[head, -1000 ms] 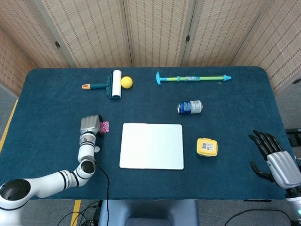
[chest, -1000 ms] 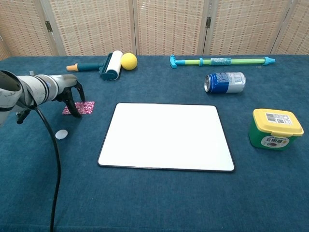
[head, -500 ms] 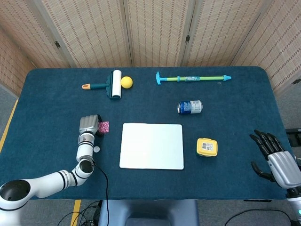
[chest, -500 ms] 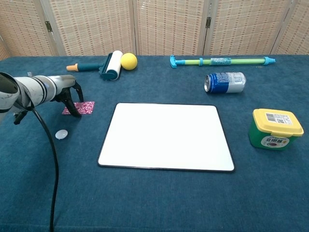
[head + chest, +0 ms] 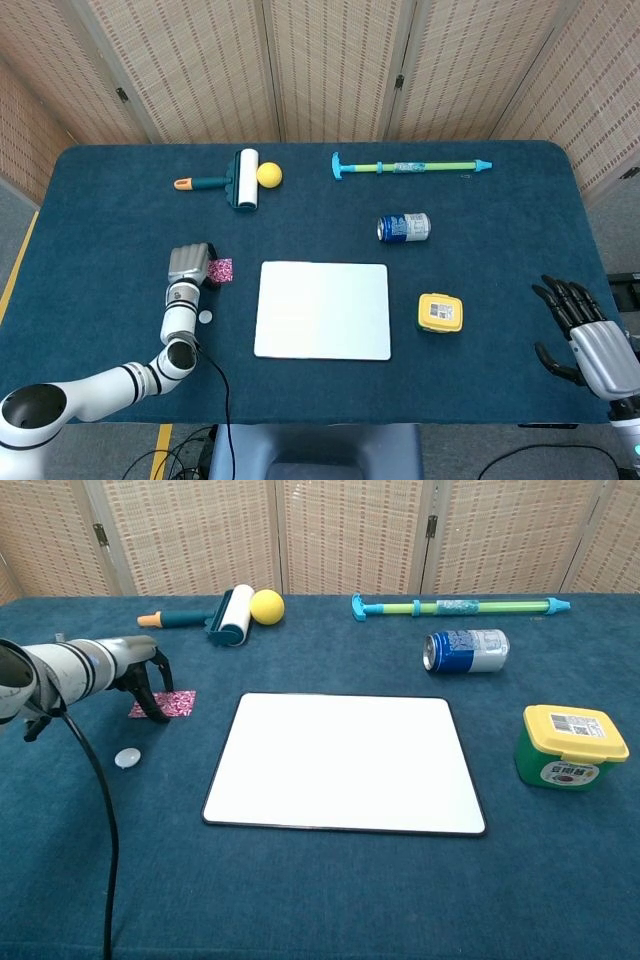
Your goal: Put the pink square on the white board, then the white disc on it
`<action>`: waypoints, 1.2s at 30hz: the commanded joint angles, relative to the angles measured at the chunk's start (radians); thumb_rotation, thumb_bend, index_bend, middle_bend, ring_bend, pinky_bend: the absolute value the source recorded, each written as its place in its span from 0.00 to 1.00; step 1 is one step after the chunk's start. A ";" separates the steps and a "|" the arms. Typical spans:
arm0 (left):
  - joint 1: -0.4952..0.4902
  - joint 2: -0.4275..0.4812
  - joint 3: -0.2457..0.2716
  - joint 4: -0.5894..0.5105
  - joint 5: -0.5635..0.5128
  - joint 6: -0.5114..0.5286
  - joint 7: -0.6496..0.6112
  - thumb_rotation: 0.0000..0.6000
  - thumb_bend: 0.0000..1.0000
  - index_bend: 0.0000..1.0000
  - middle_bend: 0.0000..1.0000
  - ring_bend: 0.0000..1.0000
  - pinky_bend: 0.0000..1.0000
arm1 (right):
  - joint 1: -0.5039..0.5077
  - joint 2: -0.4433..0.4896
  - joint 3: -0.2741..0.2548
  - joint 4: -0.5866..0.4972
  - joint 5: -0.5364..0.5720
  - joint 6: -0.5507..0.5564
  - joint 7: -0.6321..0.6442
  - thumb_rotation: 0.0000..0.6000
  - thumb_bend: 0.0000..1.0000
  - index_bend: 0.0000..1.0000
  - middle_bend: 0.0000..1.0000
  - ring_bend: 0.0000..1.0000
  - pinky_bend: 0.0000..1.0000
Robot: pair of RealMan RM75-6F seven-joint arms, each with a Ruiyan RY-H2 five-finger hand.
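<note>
Fingertips of the left hand (image 5: 150, 680) rest on one pink patterned square (image 5: 165, 703), at 9 o'clock of one flat white rectangular board (image 5: 345, 762); whether they grip it is unclear. One small white disc (image 5: 127, 758) lies at 6 o'clock of the hand. Right hand (image 5: 585, 330) hangs spread, holding nothing.

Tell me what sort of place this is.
Probably a staged robot test station, not a home: a table under blue cloth, woven screens closing it off behind, and unrelated props laid out apart, such as a lint roller, a can and a white board.
</note>
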 commanded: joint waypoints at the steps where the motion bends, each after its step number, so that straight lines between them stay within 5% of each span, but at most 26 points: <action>1: 0.002 0.003 0.001 -0.005 0.007 0.004 -0.005 1.00 0.25 0.41 1.00 1.00 1.00 | 0.001 -0.001 0.000 -0.001 -0.001 -0.003 -0.003 1.00 0.33 0.00 0.00 0.00 0.00; 18: 0.010 0.036 0.010 -0.084 0.034 0.055 -0.001 1.00 0.25 0.44 1.00 1.00 1.00 | 0.002 -0.002 0.000 -0.003 -0.002 -0.003 -0.006 1.00 0.33 0.00 0.00 0.00 0.00; 36: -0.046 0.000 0.001 -0.374 0.030 0.365 0.163 1.00 0.25 0.42 1.00 1.00 1.00 | -0.022 0.031 -0.023 0.041 -0.076 0.090 0.133 1.00 0.33 0.00 0.00 0.00 0.00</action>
